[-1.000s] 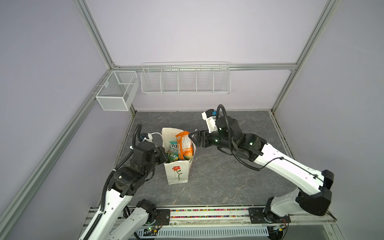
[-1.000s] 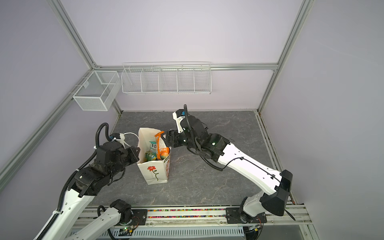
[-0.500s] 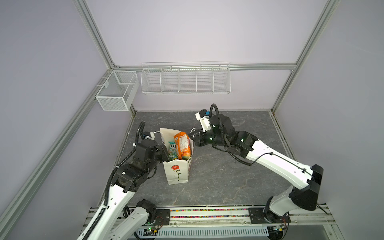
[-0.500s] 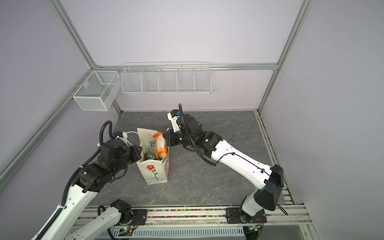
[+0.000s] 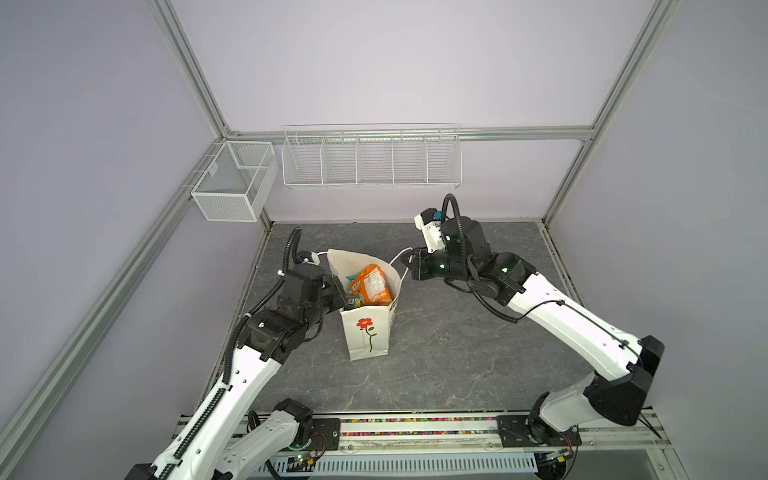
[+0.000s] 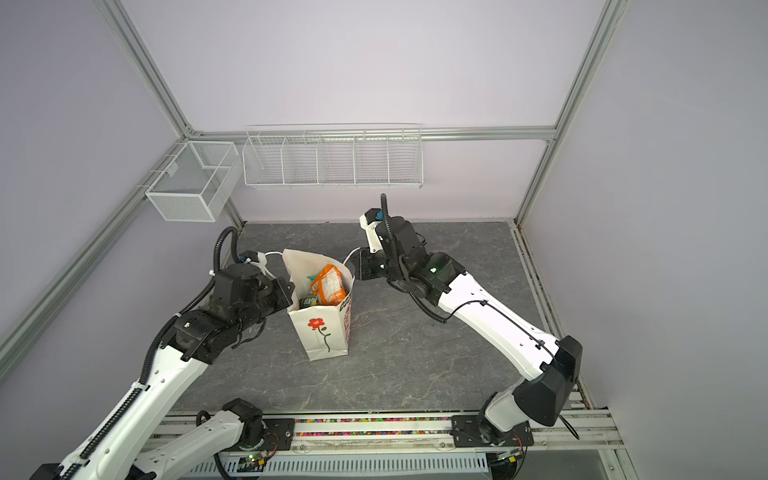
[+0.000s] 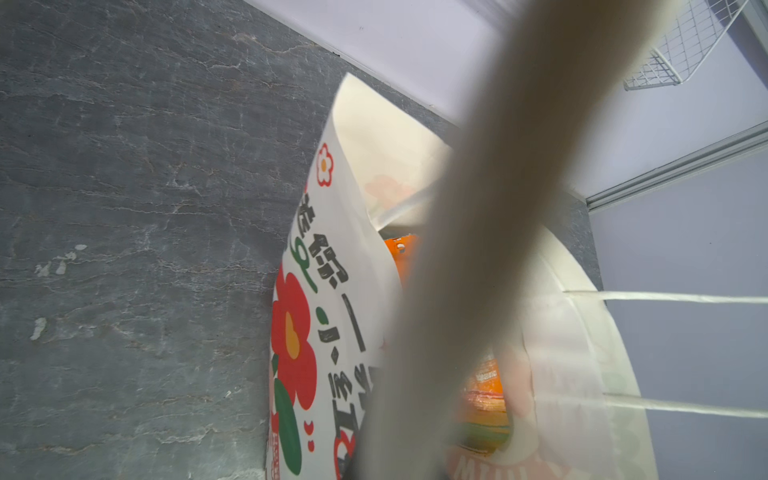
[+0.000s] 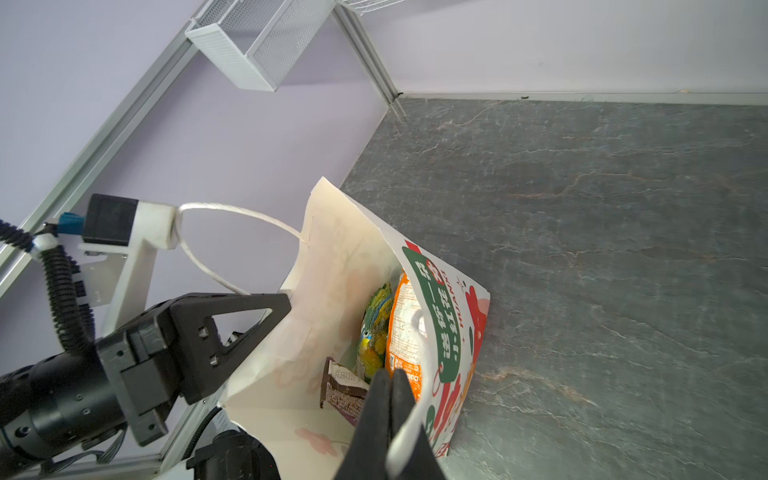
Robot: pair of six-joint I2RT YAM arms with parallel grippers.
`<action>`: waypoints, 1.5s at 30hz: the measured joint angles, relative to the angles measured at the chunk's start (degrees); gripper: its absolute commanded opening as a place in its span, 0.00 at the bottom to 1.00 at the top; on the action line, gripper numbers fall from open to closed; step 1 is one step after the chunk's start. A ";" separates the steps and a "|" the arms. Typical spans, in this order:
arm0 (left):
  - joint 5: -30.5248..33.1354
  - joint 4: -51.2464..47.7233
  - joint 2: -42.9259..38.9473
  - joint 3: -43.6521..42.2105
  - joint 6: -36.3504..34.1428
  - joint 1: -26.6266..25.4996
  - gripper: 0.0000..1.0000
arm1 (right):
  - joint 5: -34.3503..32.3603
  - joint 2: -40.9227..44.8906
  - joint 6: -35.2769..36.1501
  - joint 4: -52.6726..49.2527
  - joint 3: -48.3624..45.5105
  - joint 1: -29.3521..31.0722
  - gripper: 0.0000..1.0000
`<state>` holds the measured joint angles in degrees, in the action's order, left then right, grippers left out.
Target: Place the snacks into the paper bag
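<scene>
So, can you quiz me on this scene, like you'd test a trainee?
1. True or false: the paper bag lies on its side.
2. What does the right tool pinch? A) the bag's cord handle B) the wire basket C) nothing
3. What colour is the packet sticking up highest in the bag?
Key: 1 false, it stands. 2 A. 3 orange.

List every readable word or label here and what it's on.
"HUANXI": letters on the bag's side panel, as far as I can read.
Chinese characters on the bag: not surely readable.
Orange packet: print too small.
Green packet: too blurred.
Dark wrapper: too small.
</scene>
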<state>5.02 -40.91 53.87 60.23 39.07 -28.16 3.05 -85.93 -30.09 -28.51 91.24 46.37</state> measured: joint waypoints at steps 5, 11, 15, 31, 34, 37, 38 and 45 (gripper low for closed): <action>-0.42 3.39 4.59 1.25 0.59 -2.19 0.00 | -0.02 2.14 0.50 -1.11 -0.07 -2.89 0.07; -0.94 6.67 11.78 4.87 0.98 -5.97 0.00 | -0.20 4.83 1.05 -2.86 -0.46 -6.36 0.07; -1.42 8.68 15.10 6.49 1.22 -7.41 0.00 | -0.46 7.04 1.31 -3.48 -2.49 -8.52 0.07; -2.08 11.82 19.54 9.38 1.36 -10.64 0.17 | -0.61 13.79 1.29 -1.62 -7.65 -12.59 0.60; -1.90 11.85 19.12 9.42 1.33 -10.64 0.36 | -0.48 13.94 1.29 -1.42 -7.91 -12.59 0.85; -1.73 11.80 17.92 9.46 1.22 -10.60 0.55 | -0.22 13.94 1.46 -1.44 -8.66 -12.59 0.96; -1.68 11.72 17.35 9.49 1.20 -10.60 0.58 | -0.22 13.94 1.55 -1.44 -8.94 -12.59 0.98; -0.90 10.75 13.18 9.70 0.74 -10.60 0.62 | -0.50 14.40 2.34 -1.66 -9.57 -12.59 0.93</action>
<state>4.12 -30.15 67.05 69.93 39.81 -38.76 2.55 -71.53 -27.75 -30.17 81.67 33.78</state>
